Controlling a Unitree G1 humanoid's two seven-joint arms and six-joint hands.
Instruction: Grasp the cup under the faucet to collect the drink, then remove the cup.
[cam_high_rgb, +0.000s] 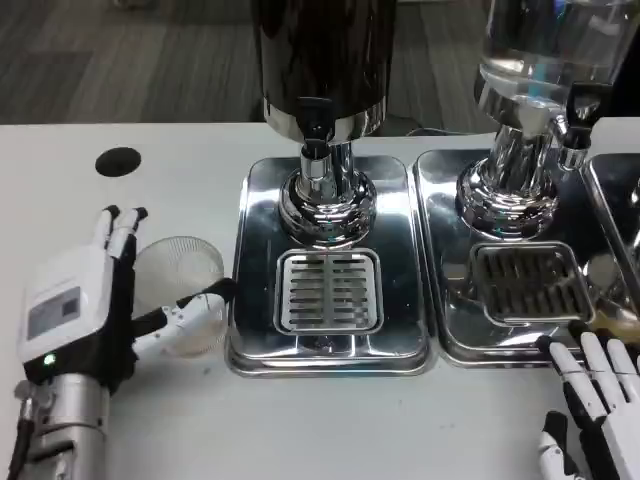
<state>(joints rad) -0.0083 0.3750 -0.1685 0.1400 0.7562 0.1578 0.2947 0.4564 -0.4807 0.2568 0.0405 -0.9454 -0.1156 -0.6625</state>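
My left hand (85, 300) has its fingers open beside the clear plastic cup (182, 292) on the counter (300, 420), just left of the drip tray (330, 290). The cup looks light, thin and slippery, so I would squeeze its sides softly. My right hand (595, 400) rests spread open.

Bright, glare on steel, perhaps overhead
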